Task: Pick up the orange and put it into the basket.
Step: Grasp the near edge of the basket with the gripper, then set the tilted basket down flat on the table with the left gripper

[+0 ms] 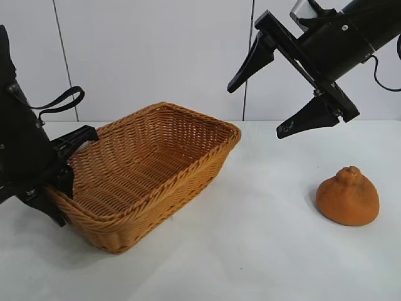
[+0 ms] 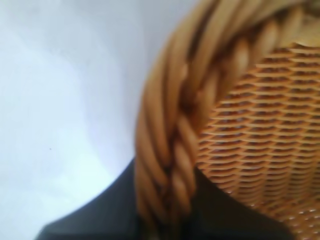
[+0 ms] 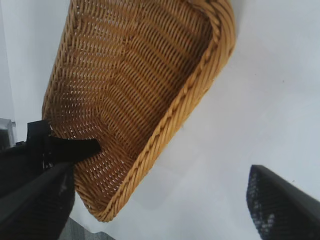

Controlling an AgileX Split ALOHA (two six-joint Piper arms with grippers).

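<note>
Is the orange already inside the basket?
No, the orange sits on the white table well apart from the basket, under the open right gripper, while the left gripper clamps the basket's rim.

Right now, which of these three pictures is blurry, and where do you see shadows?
Left wrist view: soft and out of focus, the basket rim fills it, braid smeared. Exterior view: sharp, soft shadows on the table under the basket and beside the orange. Right wrist view: mostly sharp, faint shadow by the basket; the right pincer fingertips near the lens look blurred.
</note>
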